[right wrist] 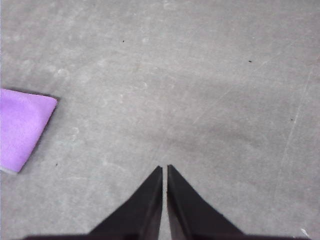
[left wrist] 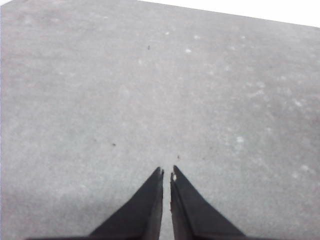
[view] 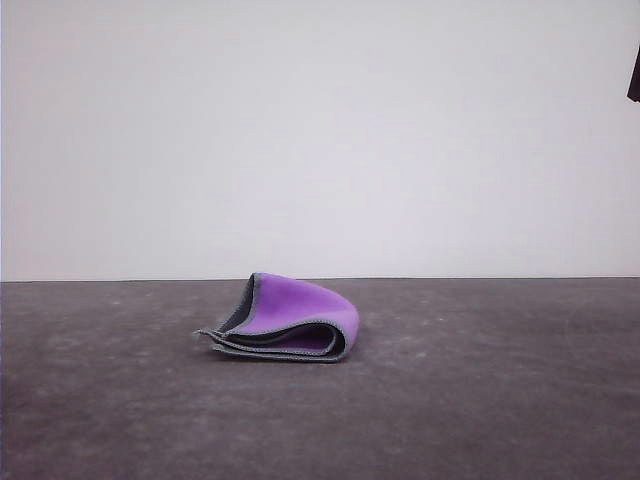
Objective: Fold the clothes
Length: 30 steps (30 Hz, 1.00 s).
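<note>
The clothes (view: 290, 318) are one thick cloth lying folded over on itself in the middle of the table, purple face up, dark grey inside, grey stitched edge at the front. A purple corner of the clothes (right wrist: 22, 127) appears at the edge of the right wrist view, well apart from my right gripper (right wrist: 164, 168), whose black fingers are pressed together over bare table. My left gripper (left wrist: 167, 170) is also shut with nothing held, above bare table.
The dark grey table (view: 480, 400) is worn and speckled, and ends at a white wall (view: 320, 130) behind. A small dark object (view: 634, 75) hangs at the upper right edge of the front view.
</note>
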Available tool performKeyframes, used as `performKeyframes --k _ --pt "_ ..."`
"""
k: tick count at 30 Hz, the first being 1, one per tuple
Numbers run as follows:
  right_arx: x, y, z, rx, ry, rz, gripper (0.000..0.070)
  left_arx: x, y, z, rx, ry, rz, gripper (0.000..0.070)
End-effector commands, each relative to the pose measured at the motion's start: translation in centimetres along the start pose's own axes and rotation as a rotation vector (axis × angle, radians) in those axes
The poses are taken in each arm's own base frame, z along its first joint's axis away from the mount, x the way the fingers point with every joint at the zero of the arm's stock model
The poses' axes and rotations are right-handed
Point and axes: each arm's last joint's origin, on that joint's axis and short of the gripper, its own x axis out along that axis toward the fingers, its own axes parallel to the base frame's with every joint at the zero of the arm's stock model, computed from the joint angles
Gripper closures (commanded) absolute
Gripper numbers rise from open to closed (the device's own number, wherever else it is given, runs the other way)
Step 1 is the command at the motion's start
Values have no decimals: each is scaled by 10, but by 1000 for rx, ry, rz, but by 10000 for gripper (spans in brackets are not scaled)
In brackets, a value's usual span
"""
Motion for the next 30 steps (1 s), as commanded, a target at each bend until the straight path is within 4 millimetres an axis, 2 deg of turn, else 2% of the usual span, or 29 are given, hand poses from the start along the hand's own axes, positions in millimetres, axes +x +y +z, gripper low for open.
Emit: performKeyframes --k 1,6,30 --pt "0 -1 4 7 -13 -1 688 -1 0 -1 -6 -13 0 684" --pt "0 -1 4 7 -13 -1 688 0 1 -10 -14 -32 -3 684" --pt "0 -1 4 7 -13 -1 688 0 1 -9 -17 -50 -2 684"
